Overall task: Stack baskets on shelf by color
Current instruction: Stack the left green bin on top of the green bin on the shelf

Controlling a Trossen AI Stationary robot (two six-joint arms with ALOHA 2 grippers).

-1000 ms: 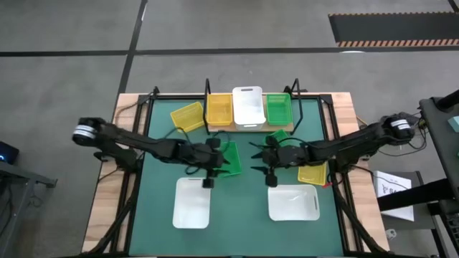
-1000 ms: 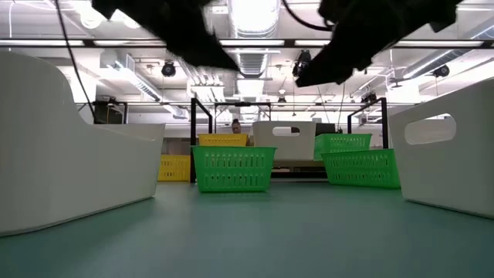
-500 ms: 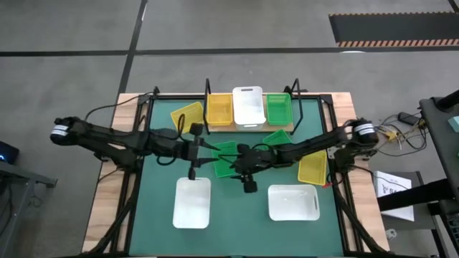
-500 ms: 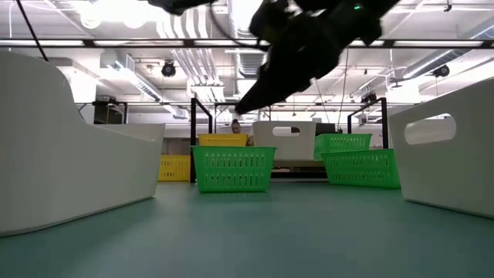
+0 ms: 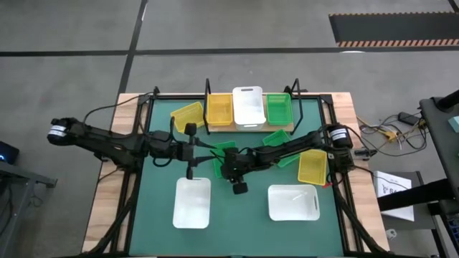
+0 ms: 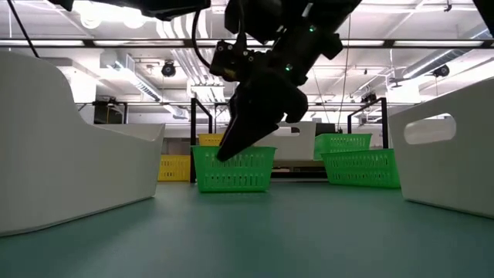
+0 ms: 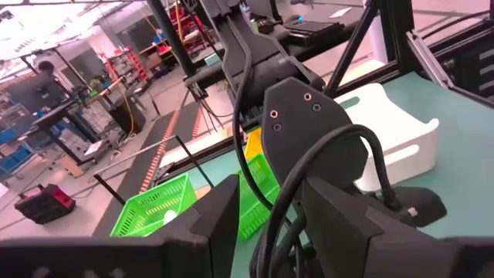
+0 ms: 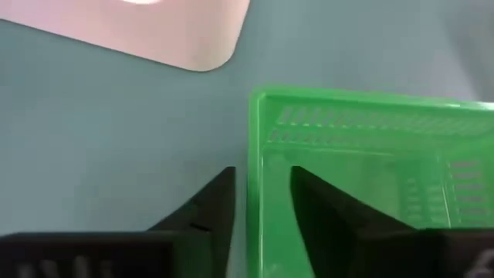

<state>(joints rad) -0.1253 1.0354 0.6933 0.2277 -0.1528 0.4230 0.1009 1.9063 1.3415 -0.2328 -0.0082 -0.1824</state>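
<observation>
A green basket (image 5: 228, 149) stands on the green mat at mid-table; it also shows in the low view (image 6: 231, 168) and the right wrist view (image 8: 370, 170). My right gripper (image 5: 221, 165) is open, low over its left end. One finger (image 8: 208, 212) stands outside the end wall (image 8: 255, 154), the other (image 8: 324, 208) inside it, and I see no touch. My left gripper (image 5: 204, 148) is open and empty just left of that basket. The shelf (image 5: 249, 127) at the far edge holds a yellow (image 5: 219, 107), a white (image 5: 249, 106) and a green basket (image 5: 278, 107).
A second green basket (image 5: 276, 137) lies under my right arm. Yellow baskets stand at the far left (image 5: 186, 115) and the right (image 5: 312, 166). Two white baskets (image 5: 192, 202) (image 5: 292, 202) stand near the front edge. The shelf's black posts (image 5: 208, 89) rise at the back.
My right gripper has gone toward the table's left edge and down, from beside the right white basket to the left end of the middle green basket. My left gripper has drawn back from that basket toward the table's left edge and far edge.
</observation>
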